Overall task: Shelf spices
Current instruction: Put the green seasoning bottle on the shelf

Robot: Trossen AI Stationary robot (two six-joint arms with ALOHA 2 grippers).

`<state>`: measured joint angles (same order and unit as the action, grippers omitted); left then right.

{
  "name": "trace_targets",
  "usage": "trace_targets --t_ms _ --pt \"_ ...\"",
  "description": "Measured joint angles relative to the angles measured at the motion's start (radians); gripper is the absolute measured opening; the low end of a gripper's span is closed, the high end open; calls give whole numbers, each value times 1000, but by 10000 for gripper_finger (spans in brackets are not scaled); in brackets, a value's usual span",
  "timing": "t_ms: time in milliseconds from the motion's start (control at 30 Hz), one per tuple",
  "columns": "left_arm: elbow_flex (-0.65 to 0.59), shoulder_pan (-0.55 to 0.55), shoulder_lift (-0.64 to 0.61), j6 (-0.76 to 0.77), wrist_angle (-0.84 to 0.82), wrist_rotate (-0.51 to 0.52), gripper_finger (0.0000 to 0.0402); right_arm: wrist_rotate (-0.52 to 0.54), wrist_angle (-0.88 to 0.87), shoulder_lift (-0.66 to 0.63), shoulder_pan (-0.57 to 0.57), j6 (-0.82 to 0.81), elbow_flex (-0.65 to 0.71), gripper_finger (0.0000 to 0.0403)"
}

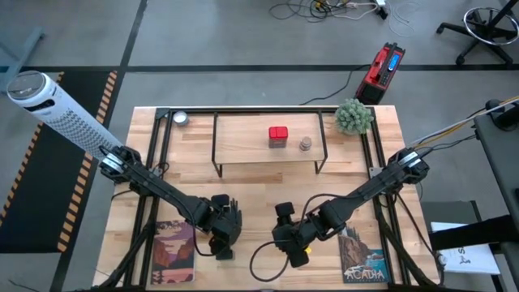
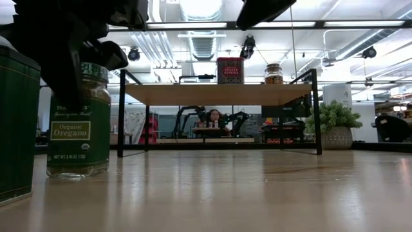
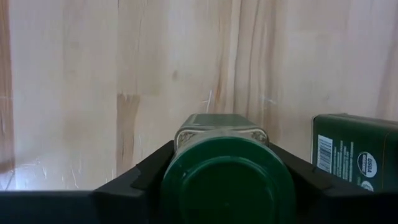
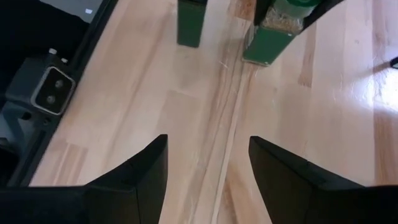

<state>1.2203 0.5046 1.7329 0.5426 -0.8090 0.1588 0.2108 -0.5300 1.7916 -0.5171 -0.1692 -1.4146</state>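
Two dark robot arms reach in over the pale wooden table [image 1: 268, 203] toward its near edge. The left gripper [image 3: 227, 180] is down at the near-left part of the table, its two fingers closed against the sides of the green-capped glass bottle of oregano [image 2: 78, 122]. In the low view the bottle's base rests on the tabletop and the bottle stands upright. Just beside it stands a dark green square tin [image 2: 16, 125], apart from the bottle by a narrow gap; the left wrist view shows the same tin [image 3: 357, 155] next to the gripped bottle.

The right gripper [image 4: 208, 174] hangs near the middle of the near edge, its fingers spread wide with only bare wood between them, holding nothing. Its wrist view looks across the boards to the bottle [image 4: 277, 34] and the green tin [image 4: 191, 22].

At the far side of the table stands the low shelf of thin black metal rods with a light wooden board [image 1: 243, 134]. On the board sit a red square tin [image 1: 278, 136] and, just beside it, a tiny round beige jar [image 1: 306, 144], not touching. A small round silver tin [image 1: 180, 118] lies at the far-left corner and a small green potted plant [image 1: 353, 117] at the far-right. Two picture cards [image 1: 174, 250] lie flat on the near corners.
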Motion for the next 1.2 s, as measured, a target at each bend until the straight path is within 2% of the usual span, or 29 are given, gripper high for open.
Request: trace_targets --t_ms 233,467,600,933,1200 --pt "63 -23 -10 -42 -54 -8 186 0 144 0 -4 -9 76 199" --pt "160 -61 -38 -111 -112 -16 187 3 158 0 -4 -55 129 199" --pt "248 -98 -57 -155 -201 -15 187 4 173 0 -5 -58 144 199" --pt "521 -223 -62 -307 -393 -12 187 27 177 0 -14 -58 151 199" --pt "601 -373 -62 -451 -501 -12 189 27 180 0 -33 -57 157 199"
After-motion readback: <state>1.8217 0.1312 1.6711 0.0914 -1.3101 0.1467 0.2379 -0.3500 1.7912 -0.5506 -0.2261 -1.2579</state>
